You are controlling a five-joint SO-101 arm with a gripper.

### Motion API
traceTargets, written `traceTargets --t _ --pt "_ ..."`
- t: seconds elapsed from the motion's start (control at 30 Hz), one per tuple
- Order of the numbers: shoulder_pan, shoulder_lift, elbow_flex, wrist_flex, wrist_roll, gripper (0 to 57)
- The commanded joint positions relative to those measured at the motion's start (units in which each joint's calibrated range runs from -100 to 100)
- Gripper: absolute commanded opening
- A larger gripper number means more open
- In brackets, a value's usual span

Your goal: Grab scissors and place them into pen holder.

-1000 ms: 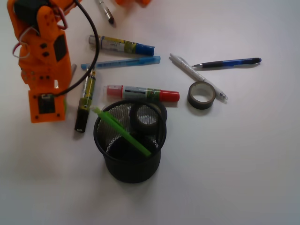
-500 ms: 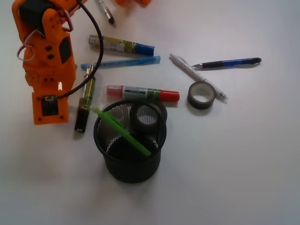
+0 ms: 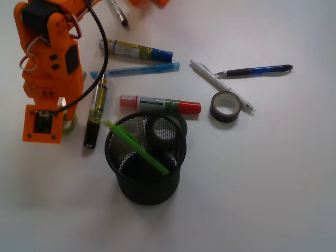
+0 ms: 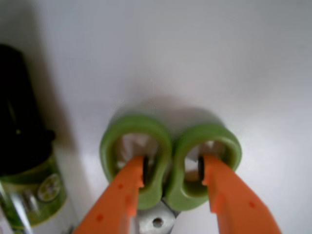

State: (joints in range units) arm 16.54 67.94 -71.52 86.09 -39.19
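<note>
Scissors: lime-green loop handles, lying on the white surface well left of the pen holder, under the orange arm; in the front view only a sliver of green shows.

Tool: partly open, one orange fingertip inside each handle loop, the two inner walls of the loops between them. Whether it grips them firmly, I cannot tell.

Pen holder: black wire-mesh cup, already containing a lime-green stick and a dark tape roll.

Black-capped marker: between scissors and holder.

Progress: grasp stage, apparently. Lift, carry to the holder and release remain.
</note>
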Motion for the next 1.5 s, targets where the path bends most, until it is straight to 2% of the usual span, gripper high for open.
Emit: traceTargets --t 0.0,0.1,0.4,0.5,0.7,0.77,0.93,1.1,1.3,1.47 --pt "0.32 1.03 -2.03 -0.09 -0.93 10.1" --pt "0.85 1.03 -1.85 0.87 -0.88 0.0" --pt "1.44 0.52 -2.21 0.35 2.44 0.2" --pt "2.27 -2.03 -9.64 1.57 3.71 0.2" --pt "2.34 -10.44 -28.12 10.41 0.00 0.2" --pt "2.27 -17.07 -26.94 13.21 -1.76 0.2" --pt "-1.10 -33.14 -26.22 13.38 -5.23 0.2" --pt "-10.00 -40.96 -24.50 13.65 -9.82 0.2" --pt "-19.04 -51.58 -6.56 13.73 -12.84 0.2" --pt "-19.86 -74.45 26.23 13.56 -14.02 0.2"
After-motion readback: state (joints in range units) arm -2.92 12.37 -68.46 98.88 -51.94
